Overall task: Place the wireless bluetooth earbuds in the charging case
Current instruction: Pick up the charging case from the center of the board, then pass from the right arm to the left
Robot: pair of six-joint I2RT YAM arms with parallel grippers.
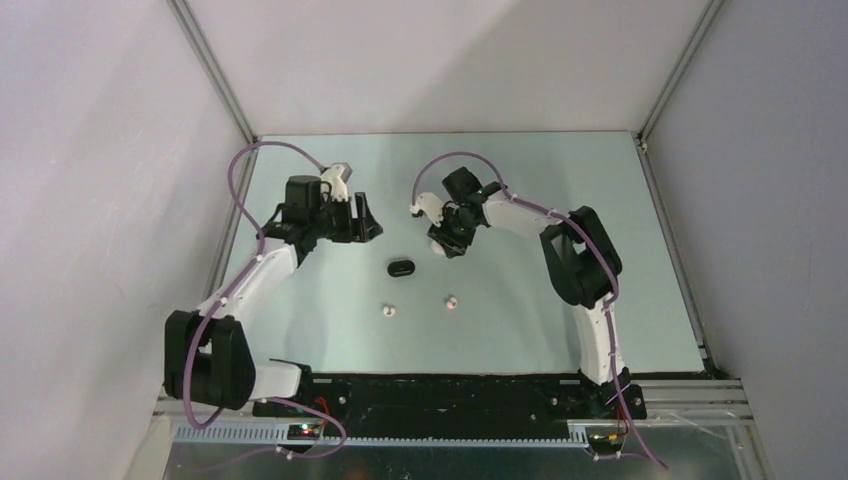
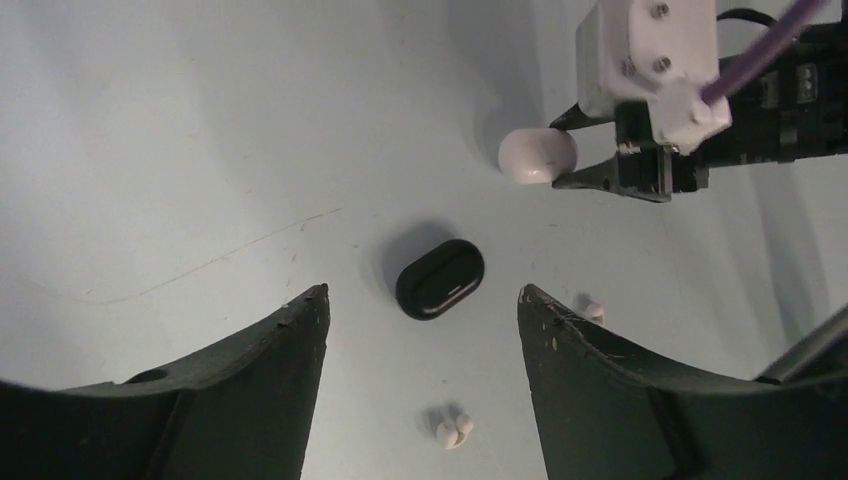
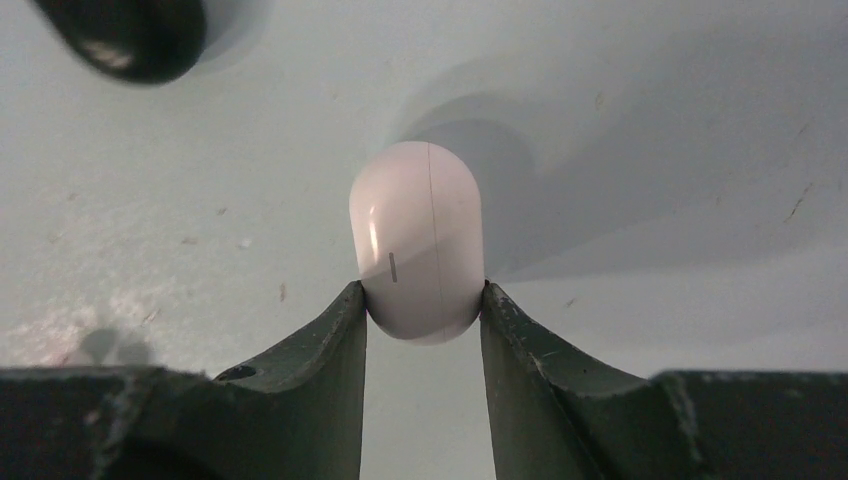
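No text, brand, number or sign can be read on the white case (image 3: 417, 240) or the black case (image 2: 440, 278).

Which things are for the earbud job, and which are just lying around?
For the job:
- white earbuds, loose on the table
- white case, pinched in the right gripper
- left gripper, open and holding nothing

Probably just lying about:
- black case, untouched; no black earbuds in view
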